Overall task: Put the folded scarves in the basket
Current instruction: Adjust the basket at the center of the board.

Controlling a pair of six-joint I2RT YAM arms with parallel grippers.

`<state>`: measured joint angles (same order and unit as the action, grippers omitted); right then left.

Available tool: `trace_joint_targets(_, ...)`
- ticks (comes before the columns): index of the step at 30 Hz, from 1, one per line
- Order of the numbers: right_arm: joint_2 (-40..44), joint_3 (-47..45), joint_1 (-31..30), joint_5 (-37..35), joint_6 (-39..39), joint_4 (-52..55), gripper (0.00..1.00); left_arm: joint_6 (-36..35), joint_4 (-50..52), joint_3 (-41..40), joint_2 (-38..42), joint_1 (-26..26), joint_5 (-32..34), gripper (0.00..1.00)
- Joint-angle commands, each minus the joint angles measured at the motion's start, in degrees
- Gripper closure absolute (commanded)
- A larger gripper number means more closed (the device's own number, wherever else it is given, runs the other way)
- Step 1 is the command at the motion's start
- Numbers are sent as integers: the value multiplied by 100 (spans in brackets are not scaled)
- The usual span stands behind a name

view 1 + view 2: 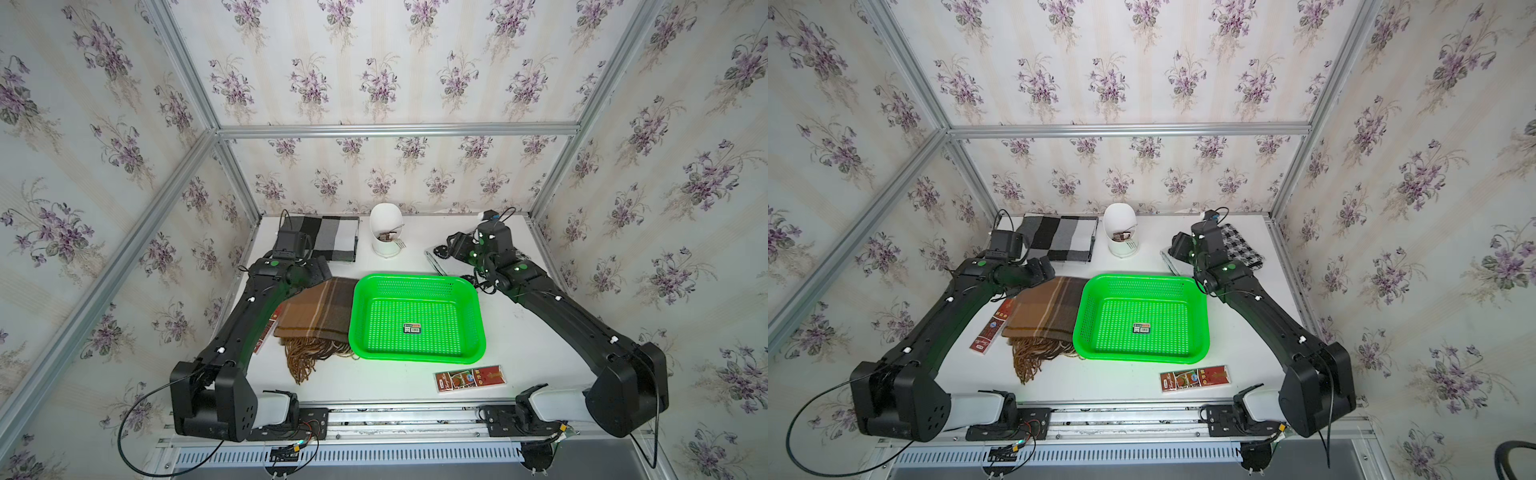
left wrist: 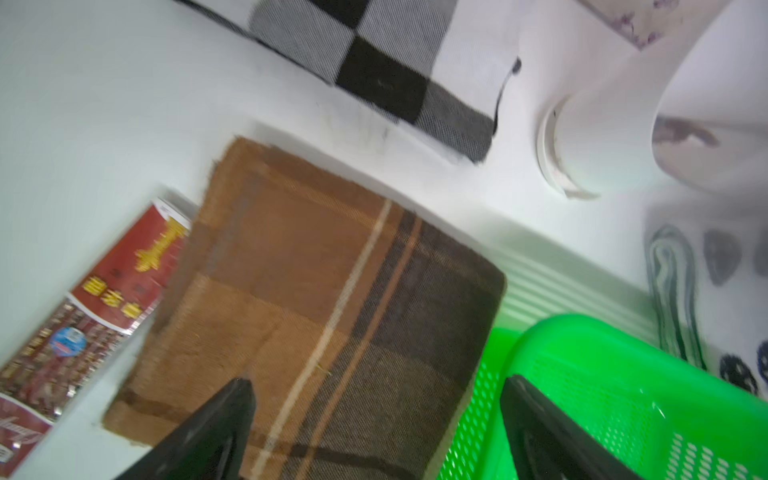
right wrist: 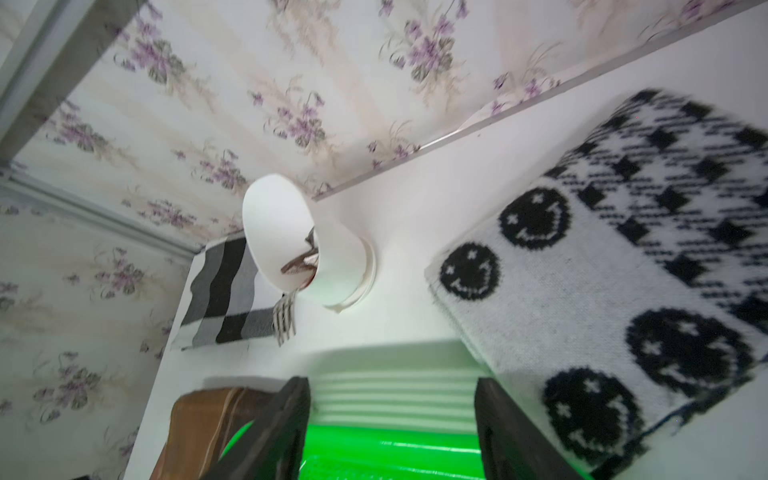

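White table, contents counted. One basket, bright green, perforated, sits mid-table and is empty apart from one barcode sticker on its floor. There are three folded scarves, none in the basket. The brown plaid scarf lies flat just left of the basket, its edge against the basket's left wall and its fringe trailing toward the near side. The black, grey and white checked scarf is at the back left. The white scarf with black smiley faces is at the back right, largely hidden by the right arm in both top views. One white cup stands at the back centre between the two rear scarves, with something brown inside that is too small to identify. There are two red packets: one lies alongside the left edge of the brown scarf, the other in front of the basket. The left gripper hangs over the brown scarf's far end next to the basket rim, its fingers spread wide and gripping nothing. The right gripper is above the basket's back right corner, its fingers apart with nothing between them.
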<state>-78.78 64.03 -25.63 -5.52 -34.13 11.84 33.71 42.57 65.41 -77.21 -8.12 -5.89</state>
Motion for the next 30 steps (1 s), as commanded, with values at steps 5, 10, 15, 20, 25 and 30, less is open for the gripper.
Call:
trace_joint_targets(5, -57, -96, -110, -294, -279, 322, 33, 239, -172, -263, -286, -1291, -647, 9)
trace_joint_targets(10, -24, -54, -114, -421, -261, 434, 33, 196, 141, -128, -702, -1564, -176, 16)
trace_joint_targets(15, -5, -29, -109, -512, -237, 488, 33, -25, -82, -161, -1081, -1682, -264, 25)
trace_joint_targets(20, -29, -5, -109, -529, -256, 486, 33, -132, -140, -120, -1358, -1909, -193, 51)
trace_joint_targets(25, -57, -12, -114, -521, -265, 490, 34, -178, -10, -159, -1205, -1965, 87, 77)
trace_joint_targets(30, -85, 94, -118, -519, -261, 558, 36, -5, -87, -192, -992, -1977, -135, 100)
